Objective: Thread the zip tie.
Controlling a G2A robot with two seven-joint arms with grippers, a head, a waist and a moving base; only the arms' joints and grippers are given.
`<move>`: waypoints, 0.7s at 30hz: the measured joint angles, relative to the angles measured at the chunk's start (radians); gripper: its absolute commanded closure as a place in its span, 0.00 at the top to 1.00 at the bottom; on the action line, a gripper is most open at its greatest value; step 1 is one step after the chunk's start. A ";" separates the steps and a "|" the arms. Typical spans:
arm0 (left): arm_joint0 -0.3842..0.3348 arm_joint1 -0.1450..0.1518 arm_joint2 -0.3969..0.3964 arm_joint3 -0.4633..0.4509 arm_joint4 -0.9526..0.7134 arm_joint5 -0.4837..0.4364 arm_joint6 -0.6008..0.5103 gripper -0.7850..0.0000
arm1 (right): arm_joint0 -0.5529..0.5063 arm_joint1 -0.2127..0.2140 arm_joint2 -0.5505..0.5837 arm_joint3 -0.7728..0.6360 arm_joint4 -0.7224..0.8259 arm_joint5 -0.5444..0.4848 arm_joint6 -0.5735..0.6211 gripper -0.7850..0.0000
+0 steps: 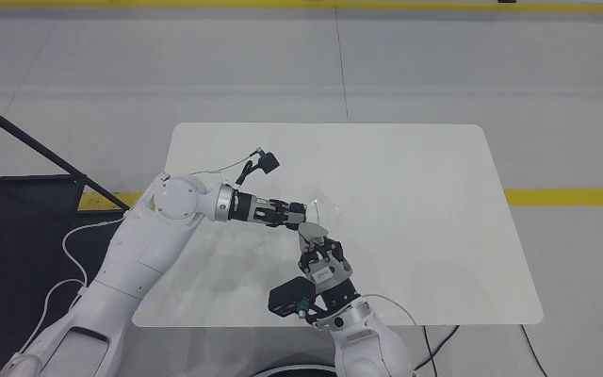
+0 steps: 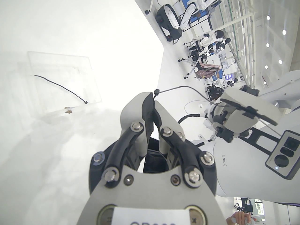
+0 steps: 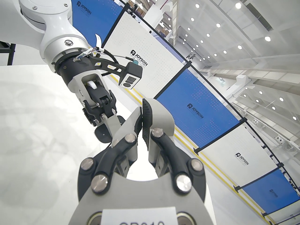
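Left wrist view: above the white table (image 1: 424,188), the left gripper (image 2: 152,99) has its fingers clamped on the zip tie (image 2: 182,87) just below the head. The strap arcs across to the right gripper (image 3: 142,112), whose fingers are pressed together on its far end. A spare tie (image 2: 59,85) lies in a clear tray (image 2: 93,80) nearby.
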 measured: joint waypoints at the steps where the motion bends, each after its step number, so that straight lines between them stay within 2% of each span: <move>1: 0.000 0.000 0.000 0.000 0.000 0.000 0.000 0.00 | -0.001 0.002 0.002 -0.002 -0.003 -0.013 -0.001 0.00; 13: 0.031 0.007 -0.009 -0.053 0.033 0.030 0.050 0.00 | 0.005 0.015 0.009 -0.013 -0.039 -0.125 0.026 0.00; 21: 0.036 0.011 -0.013 -0.061 0.034 0.037 0.060 0.00 | 0.007 0.022 0.009 -0.017 -0.042 -0.158 0.023 0.00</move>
